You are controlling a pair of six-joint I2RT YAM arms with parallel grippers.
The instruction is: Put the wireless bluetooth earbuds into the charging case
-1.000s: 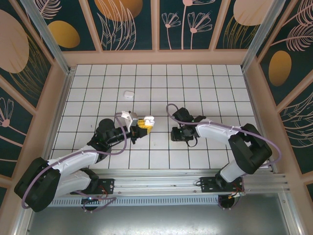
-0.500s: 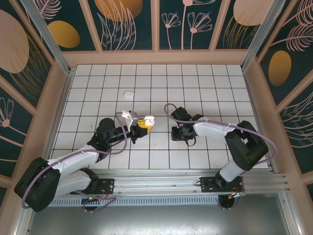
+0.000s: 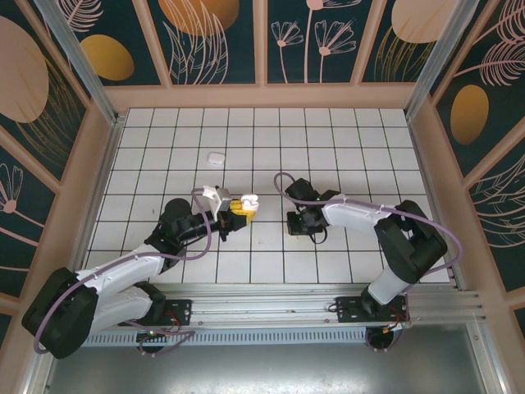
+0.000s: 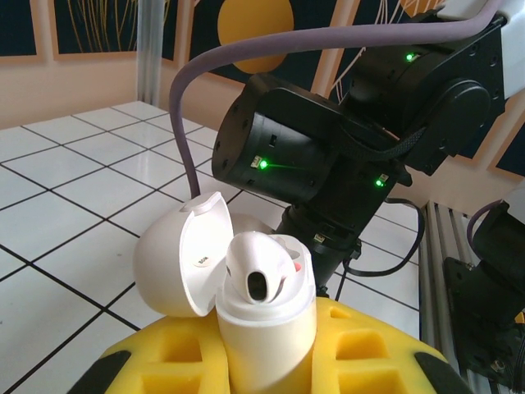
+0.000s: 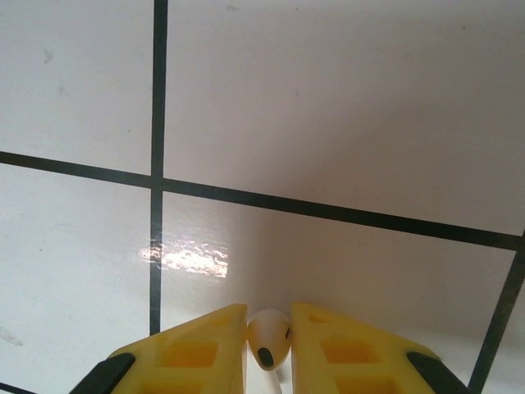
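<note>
Currently left fingers [image 4: 168, 361] clamp open case [image 4: 267, 324]; right fingers [image 5: 197, 353] pinch earbud [image 5: 269, 335] on tile [image 5: 344, 115]

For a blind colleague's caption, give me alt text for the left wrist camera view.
The left hand grips an open white charging case upright, its lid flipped to the left and one white earbud seated inside. Behind it is the right arm's black wrist, over the white tiled table.

A white tiled floor [image 3: 344, 139] with black grout sits inside dark teal walls [image 3: 221, 41] painted with peach plants.
</note>
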